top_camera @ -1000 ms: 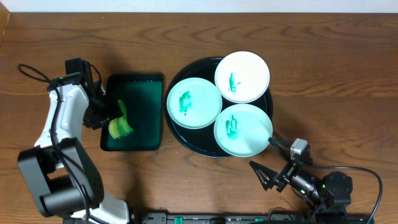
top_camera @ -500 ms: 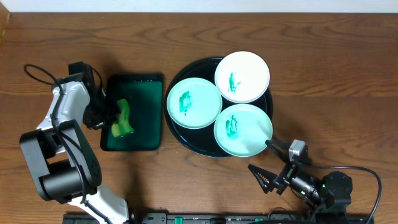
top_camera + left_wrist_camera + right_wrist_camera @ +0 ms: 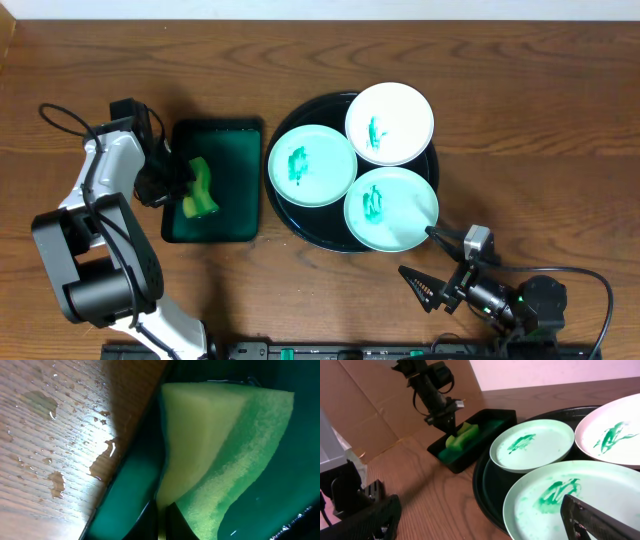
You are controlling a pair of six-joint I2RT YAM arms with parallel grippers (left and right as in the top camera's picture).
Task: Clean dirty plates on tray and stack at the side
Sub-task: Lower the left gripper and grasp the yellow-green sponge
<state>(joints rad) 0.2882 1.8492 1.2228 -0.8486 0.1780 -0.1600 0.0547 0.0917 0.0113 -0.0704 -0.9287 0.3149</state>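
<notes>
Three smeared plates (image 3: 312, 165) await wiping, so the left claw (image 3: 183, 190) clamps the sponge (image 3: 198, 190); the right claw (image 3: 432, 262) waits, fingers spread apart.

A small rectangular dark green plastic tray (image 3: 228, 200) sits on the left half of a brown wood-grain tabletop (image 3: 100, 60). A yellow and green foam sponge (image 3: 198, 190), bent and up on edge, is inside it near the tray's left edge. Spilled water droplets (image 3: 55, 482) dot the wood just outside that rim, and a brown cardboard sheet (image 3: 365, 405) stands beyond the table.
</notes>
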